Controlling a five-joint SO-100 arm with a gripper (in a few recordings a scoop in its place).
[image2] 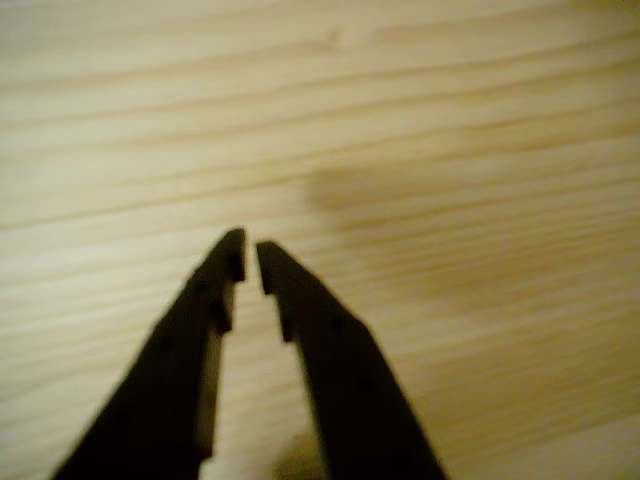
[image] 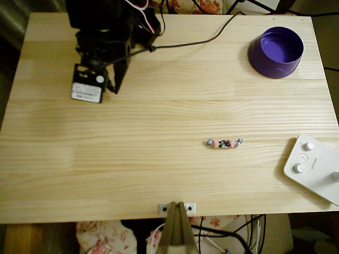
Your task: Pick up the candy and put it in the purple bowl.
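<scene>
You see the candy (image: 224, 143), a slim pinkish twisted-end wrapper, lying flat crosswise on the worktop (image: 132, 132). The purple bowl (image: 276, 52) stands upright, well apart, near the far-right corner.

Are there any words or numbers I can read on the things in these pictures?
None can be read.
White sticker on the robot arm: dark lines of print, too small and blurred to read.
White device with knobs: a tiny grey mark beside a knob, too small to read.
Candy: dark and bluish marks on the wrapper, not readable.
Purple bowl: no writing.
</scene>
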